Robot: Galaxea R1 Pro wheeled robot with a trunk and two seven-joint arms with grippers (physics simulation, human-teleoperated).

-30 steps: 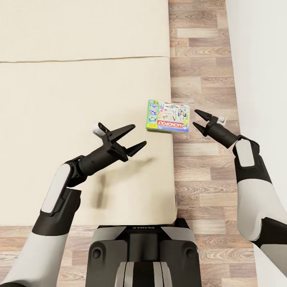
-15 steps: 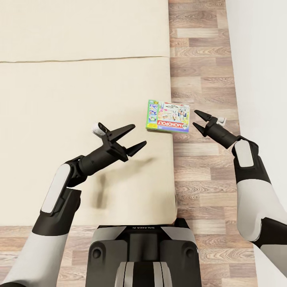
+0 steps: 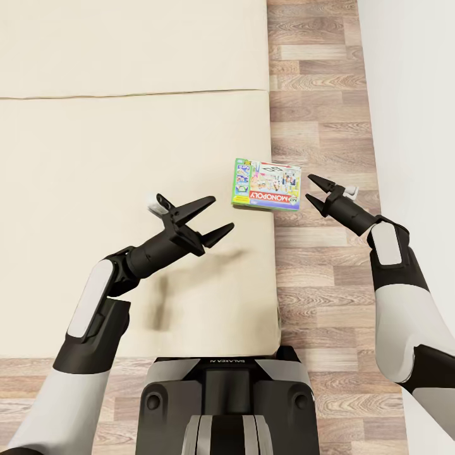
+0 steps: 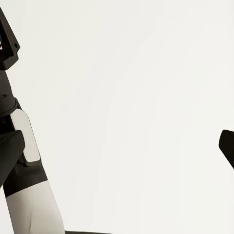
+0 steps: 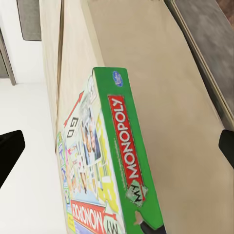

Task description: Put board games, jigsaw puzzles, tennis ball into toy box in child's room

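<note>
The robot stands at the foot of the bed [image 3: 126, 158]. It is getting ready to pick up one of the board games. This is the Monopoly box [image 3: 266, 184], with its green edge. The box lies flat on the beige mattress, right at the side of the bed. One end of it sticks out past the edge, over the wood floor [image 3: 322, 95].

The right gripper [image 3: 316, 191] hangs over the floor, just beside the end that sticks out. Its fingers are spread apart and hold nothing. They point at the box but do not touch it yet. In the right wrist view, the green side of the box with the word "Monopoly" is very near, between the two dark fingertips.

The left gripper [image 3: 218, 218] hovers above the mattress, near the other side of the box. Its fingers are spread wide too, and they are empty.

So the step in hand looks like the reach for this game. No toy has been lifted here yet, and the toy box is somewhere else in the room.

Next, the right gripper likely needs to slide in a bit more, so one finger goes over the box and one goes under the end that sticks out. Then it can pinch it. The box is thin and flat, so it could slip or tip off the bed if pushed.
</note>
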